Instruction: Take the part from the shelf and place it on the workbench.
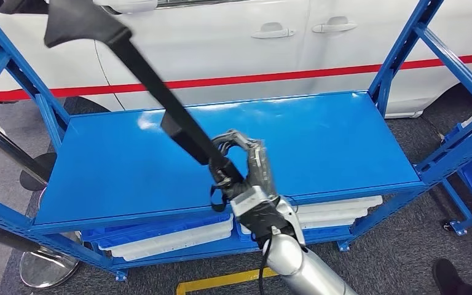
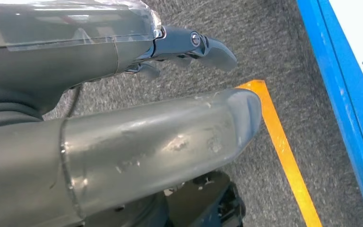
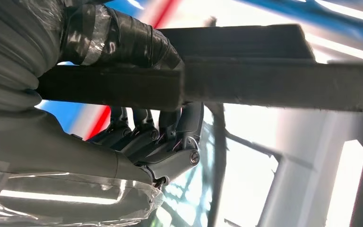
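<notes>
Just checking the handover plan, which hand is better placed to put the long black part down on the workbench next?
The right hand: its fingers already grip the long black part above the blue shelf. The left hand holds nothing and hangs over grey floor, away from the part.

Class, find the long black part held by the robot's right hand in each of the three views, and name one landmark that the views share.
Head view: the black part runs diagonally from the top left corner down to the right hand above the blue shelf.
Left wrist view: the part is not in it.
Right wrist view: the part crosses as a dark bar above the fingers.
Shared landmark: the blue shelf frame.
</notes>
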Tool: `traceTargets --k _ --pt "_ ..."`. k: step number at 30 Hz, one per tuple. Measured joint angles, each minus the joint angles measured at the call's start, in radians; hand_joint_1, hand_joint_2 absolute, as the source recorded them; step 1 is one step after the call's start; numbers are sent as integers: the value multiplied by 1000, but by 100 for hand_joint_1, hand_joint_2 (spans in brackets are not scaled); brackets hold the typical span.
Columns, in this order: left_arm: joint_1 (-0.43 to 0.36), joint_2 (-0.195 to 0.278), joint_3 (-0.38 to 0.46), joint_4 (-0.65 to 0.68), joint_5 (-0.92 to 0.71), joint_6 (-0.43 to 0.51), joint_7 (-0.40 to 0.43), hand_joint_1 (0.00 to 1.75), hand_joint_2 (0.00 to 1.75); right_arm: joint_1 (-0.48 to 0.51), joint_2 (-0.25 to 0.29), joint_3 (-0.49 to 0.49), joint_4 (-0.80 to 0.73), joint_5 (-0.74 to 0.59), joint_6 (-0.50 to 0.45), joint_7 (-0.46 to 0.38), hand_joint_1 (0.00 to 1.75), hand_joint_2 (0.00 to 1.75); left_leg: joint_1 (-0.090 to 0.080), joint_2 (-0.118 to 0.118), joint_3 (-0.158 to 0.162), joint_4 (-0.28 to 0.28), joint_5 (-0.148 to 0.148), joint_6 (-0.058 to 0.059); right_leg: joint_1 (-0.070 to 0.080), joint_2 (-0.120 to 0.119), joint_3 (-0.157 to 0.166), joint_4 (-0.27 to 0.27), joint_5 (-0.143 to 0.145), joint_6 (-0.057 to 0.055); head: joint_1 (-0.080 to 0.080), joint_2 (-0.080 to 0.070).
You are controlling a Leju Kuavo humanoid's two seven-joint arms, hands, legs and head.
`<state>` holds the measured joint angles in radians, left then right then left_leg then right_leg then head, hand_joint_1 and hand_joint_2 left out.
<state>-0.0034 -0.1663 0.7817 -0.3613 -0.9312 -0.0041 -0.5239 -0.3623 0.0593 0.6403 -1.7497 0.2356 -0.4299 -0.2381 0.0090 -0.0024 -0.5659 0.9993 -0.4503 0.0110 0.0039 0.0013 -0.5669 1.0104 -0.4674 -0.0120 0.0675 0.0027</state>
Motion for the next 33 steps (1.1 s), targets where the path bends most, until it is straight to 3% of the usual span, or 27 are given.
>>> traceTargets --k 4,6,8,9,11,14,16,19,20,21,22,24,26,28,30,31,33 --pt "0 0 2 0 0 1 -1 0 0 2 -6 -8 -30 -5 0 -4 175 175 1 0 -3 9 -9 -5 -8 -1 3 -8 4 -7 0 0" --pt "0 0 7 3 -3 12 -3 0 0 33 -23 -30 -103 -54 -4 -31 175 175 4 1 -63 138 -67 -16 -10 -3 6 -11 5 -13 0 0" --pt "-1 -1 14 5 -10 33 -5 0 0 96 -47 -70 -198 -160 -6 -72 175 175 6 1 -83 179 -64 -20 -10 -5 11 -9 -1 -14 0 0" --pt "-1 0 17 6 -13 43 -5 0 0 131 -56 -91 -233 -215 -5 -87 175 175 5 1 -51 114 -29 -17 -9 -5 14 -7 -5 -10 0 0" --pt "-4 -1 25 6 -10 55 -2 0 0 194 -65 -126 -267 -270 -7 -101 175 175 2 -1 -6 22 -5 -7 -6 -5 15 -4 -10 -1 0 0" --pt "-8 -5 44 6 0 71 12 0 0 304 -80 -168 -291 -289 -5 -125 175 175 1 -3 1 4 -7 10 -6 -5 15 -4 -12 14 0 0" --pt "-10 -10 56 0 3 71 22 0 0 381 -88 -187 -302 -310 21 -146 175 175 5 -1 5 -4 -1 23 -8 -2 4 30 -44 24 0 0" --pt "-12 -19 71 -18 -1 62 32 0 0 498 -95 -216 -306 -363 84 -184 175 175 5 0 3 -5 3 33 -12 -1 -77 211 -146 35 0 0" --pt "-10 -23 75 -25 -1 59 35 0 0 534 -96 -225 -305 -376 98 -197 175 175 4 -1 1 -3 3 33 -14 -1 -100 260 -163 37 0 0" --pt "-8 -27 80 -32 -2 56 36 0 0 567 -97 -234 -303 -385 107 -208 175 175 4 -1 -1 -1 3 33 -16 -1 -107 275 -159 38 0 0" --pt "-5 -32 85 -39 -2 53 37 0 0 595 -97 -243 -302 -390 112 -218 175 175 3 -1 -2 1 2 33 -17 -1 -93 249 -136 39 0 0" --pt "-2 -42 92 -54 -3 52 39 0 0 635 -97 -260 -301 -394 118 -232 175 175 3 -1 -6 7 1 30 -20 -1 -25 116 -70 36 0 0" --pt "-1 -50 95 -66 -5 52 40 0 0 659 -97 -272 -301 -394 122 -239 175 175 0 -2 -10 15 0 22 -18 0 19 22 -35 30 0 0" --pt "0 -55 98 -77 -7 53 42 0 0 676 -97 -282 -302 -393 126 -241 175 175 -3 -3 -13 16 4 10 -15 1 20 12 -26 21 0 0" --pt "2 -58 103 -86 -10 53 45 0 0 687 -96 -291 -302 -388 131 -241 175 175 -2 -3 -19 23 -2 -2 -18 -1 12 9 -14 5 0 0" --pt "3 -59 107 -89 -11 53 47 0 0 690 -95 -294 -302 -383 137 -242 175 175 0 -2 -29 44 -25 -8 -19 -2 6 7 -6 -4 -1 0" --pt "2 -58 116 -91 -15 54 48 0 0 696 -91 -301 -302 -376 156 -247 175 175 2 -2 -64 141 -107 -16 -19 -5 -13 5 8 -15 -1 0"
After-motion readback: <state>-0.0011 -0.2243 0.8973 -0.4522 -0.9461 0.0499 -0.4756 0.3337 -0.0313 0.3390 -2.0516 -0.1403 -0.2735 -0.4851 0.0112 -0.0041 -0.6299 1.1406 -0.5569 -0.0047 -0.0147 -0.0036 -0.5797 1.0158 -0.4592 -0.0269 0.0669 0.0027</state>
